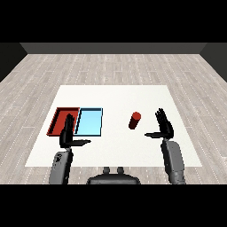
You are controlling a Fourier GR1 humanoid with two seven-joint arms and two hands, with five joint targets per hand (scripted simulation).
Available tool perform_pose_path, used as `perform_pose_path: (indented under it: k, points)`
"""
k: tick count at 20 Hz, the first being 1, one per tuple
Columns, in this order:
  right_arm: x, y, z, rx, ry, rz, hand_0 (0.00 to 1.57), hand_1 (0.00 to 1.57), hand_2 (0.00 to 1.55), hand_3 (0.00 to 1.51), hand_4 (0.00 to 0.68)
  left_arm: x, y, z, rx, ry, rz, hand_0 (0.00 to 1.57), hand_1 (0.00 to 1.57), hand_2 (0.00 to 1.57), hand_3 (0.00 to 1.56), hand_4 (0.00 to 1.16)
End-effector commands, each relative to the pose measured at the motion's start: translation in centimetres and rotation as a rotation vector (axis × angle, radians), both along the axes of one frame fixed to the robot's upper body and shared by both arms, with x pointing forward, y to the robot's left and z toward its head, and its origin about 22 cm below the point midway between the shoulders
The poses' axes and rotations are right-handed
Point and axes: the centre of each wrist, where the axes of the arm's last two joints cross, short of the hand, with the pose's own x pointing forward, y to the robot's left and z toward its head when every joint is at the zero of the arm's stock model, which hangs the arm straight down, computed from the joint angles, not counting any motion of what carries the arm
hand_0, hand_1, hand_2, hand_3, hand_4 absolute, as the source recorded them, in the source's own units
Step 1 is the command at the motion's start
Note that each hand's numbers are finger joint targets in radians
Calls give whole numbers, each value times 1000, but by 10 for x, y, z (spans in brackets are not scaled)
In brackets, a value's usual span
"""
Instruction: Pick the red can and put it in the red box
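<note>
A red can (135, 120) stands upright on the white table (115, 97), right of the two trays. The red tray (62, 118) lies at the left, with the light blue tray (90, 121) touching its right side. My right hand (165, 126) is open, fingers straight and thumb pointing left, a short way right of the can and apart from it. My left hand (68, 134) is open too, held over the near edge of the red tray and covering part of it, thumb pointing right.
The table's near edge runs under both forearms. Grey wooden floor surrounds the table on all sides.
</note>
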Motion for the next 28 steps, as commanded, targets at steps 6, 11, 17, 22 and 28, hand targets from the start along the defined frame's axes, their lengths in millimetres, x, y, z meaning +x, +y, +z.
perform_pose_path:
  k: [6,11,17,22,28]
  points:
    - [1,-7,-9,13,-9,-15,0,0,0,0,0,-17,0,0,-14,-2,-14,0,0,0,0,0]
    - [34,5,3,38,9,-20,0,0,0,0,0,4,0,2,7,-15,-9,0,0,0,0,0]
    - [34,2,-22,49,14,3,0,0,0,0,0,-2,-4,2,-21,-16,-27,0,0,0,0,0]
    - [48,19,-17,72,29,25,0,0,0,0,0,-3,-11,-2,-22,-13,6,0,0,0,0,0]
    - [61,31,-26,115,79,24,0,0,0,0,0,1,-13,-4,-37,-29,-13,0,0,0,0,0]
